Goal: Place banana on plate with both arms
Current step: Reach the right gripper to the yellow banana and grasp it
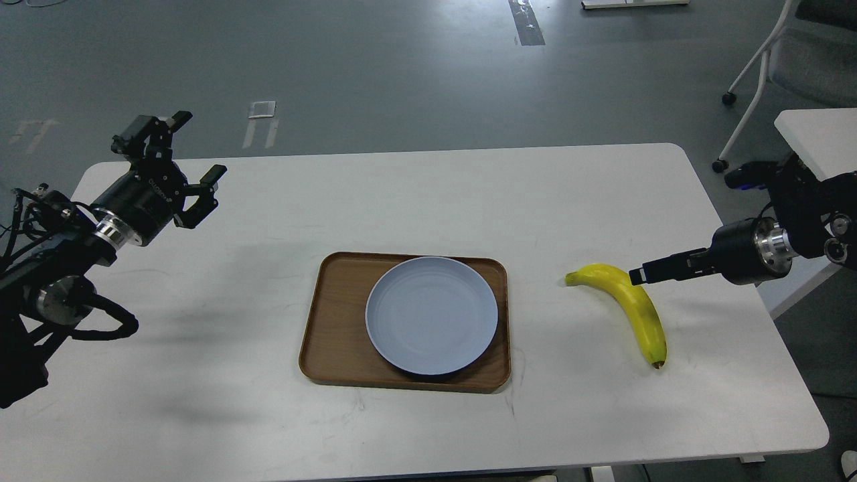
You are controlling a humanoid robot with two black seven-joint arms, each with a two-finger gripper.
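The banana (633, 304) lies flat on the white desk (428, 194) at about three o'clock from the plate (432, 314), which sits empty on a brown tray (335, 335). The right hand (637, 275) reaches edge-on over the banana's upper curve, and I cannot tell whether it is apart or closed. If it grips that close to the stem end, the long heavy tail may swing down and slip out, while the left hand (194, 150), fingers spread wide at ten o'clock, is too far off to steady it.

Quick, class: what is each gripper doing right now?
Left gripper: open, holding nothing, above the table.
Right gripper: at the banana; open or shut cannot be told.
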